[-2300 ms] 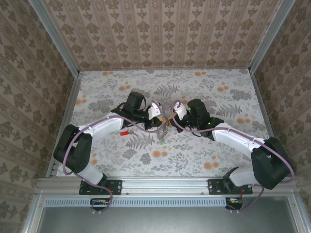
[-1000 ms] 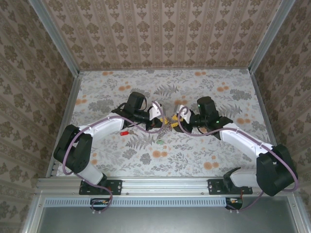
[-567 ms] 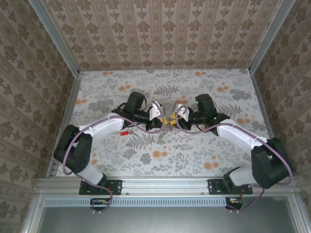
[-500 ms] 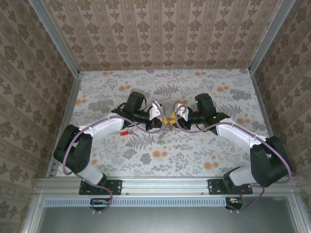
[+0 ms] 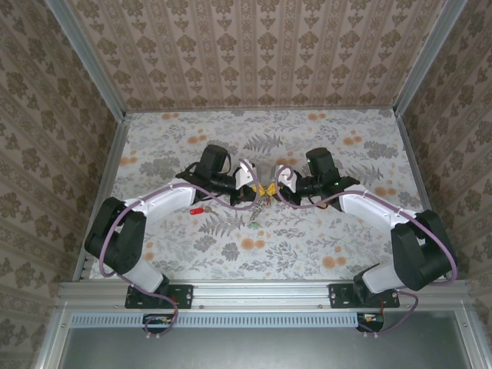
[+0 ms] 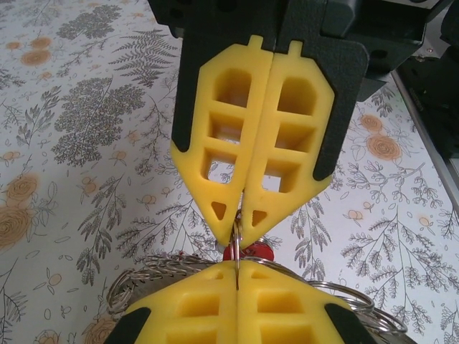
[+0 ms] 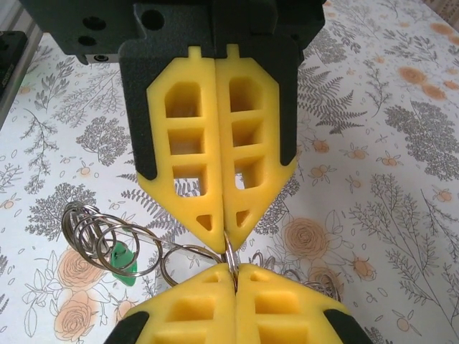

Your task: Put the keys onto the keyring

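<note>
My left gripper [image 5: 258,189] and right gripper [image 5: 271,189] meet tip to tip above the middle of the table. Both are shut on one thin metal ring of the keyring [image 5: 261,203], which hangs below them as a chain of rings. In the left wrist view my left gripper [image 6: 237,228] pinches that ring [image 6: 237,251] edge-on, opposite the right gripper [image 6: 237,268]. A red key head [image 6: 251,252] shows just behind. In the right wrist view my right gripper [image 7: 228,240] grips the ring [image 7: 229,258] [image 7: 235,271] against the left gripper. A green key [image 7: 123,259] hangs among the rings [image 7: 97,233]. Another red key [image 5: 197,209] lies on the table.
The floral tablecloth [image 5: 330,146] is boxed in by patterned walls [image 5: 261,54] on three sides, with metal rails [image 5: 104,177] along the edges. The green key [image 5: 252,225] dangles low, close to the cloth in front of both grippers.
My right gripper has moved left to meet the left gripper's tips and has shut on the ring. The left arm has kept still with its grip.
</note>
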Motion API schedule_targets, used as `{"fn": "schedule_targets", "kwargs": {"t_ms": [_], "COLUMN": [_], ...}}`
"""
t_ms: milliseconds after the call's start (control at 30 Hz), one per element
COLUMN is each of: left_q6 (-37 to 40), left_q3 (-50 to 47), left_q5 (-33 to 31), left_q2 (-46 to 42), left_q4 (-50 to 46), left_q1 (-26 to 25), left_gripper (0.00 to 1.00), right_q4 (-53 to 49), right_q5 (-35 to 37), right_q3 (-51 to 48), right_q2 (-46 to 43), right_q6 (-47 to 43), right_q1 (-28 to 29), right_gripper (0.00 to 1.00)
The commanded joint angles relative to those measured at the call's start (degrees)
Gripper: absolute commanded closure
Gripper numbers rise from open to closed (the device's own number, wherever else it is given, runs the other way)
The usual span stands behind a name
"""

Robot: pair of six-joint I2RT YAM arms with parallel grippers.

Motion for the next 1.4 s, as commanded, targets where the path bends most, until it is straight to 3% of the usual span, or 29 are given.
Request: {"fn": "schedule_targets", "kwargs": {"t_ms": [0,267,533,833,1000,1033,1367], "left_q6": [0.9,2.8,3.7,5.0,4.9,4.6,-5.6], "left_q3": [0.8,3.3,6.0,6.7,6.8,6.5,0.5], "left_q5": [0.6,-0.6,-0.2,-0.6,-0.4,0.0,8.3], "left_q2": [-0.3,1.2,3.1,4.2,4.0,3.9,-0.2], "left_q4": [-1.2,-4.3,-6.6,-9.4,-10.1,-9.7,6.2], "left_q1": [-0.2,-1.4,-2.5,-2.8,-2.7,-2.6,0.1], "left_gripper": [0.91,0.76,0.75,0.77,1.0,1.0,1.0], "right_q4": [-3.2,-7.6,-8.1,-2.8,-2.0,-2.0,8.2], "right_q5": [0.4,-0.2,-0.6,-2.4,-3.1,-3.1,-2.6], "right_q3": [2.5,4.0,4.2,2.6,2.1,2.1,-5.6], "right_q2": [-0.4,-1.8,-2.0,-4.1,-4.3,-4.4,-4.8], "right_q6": [-1.2,-1.4,-1.2,2.1,2.4,2.6,9.1], "right_q1": [-0.4,0.1,0.5,0.5,0.5,0.5,-0.7], "right_gripper": [0.99,1.0,1.0,1.0,1.0,1.0,0.81]}}
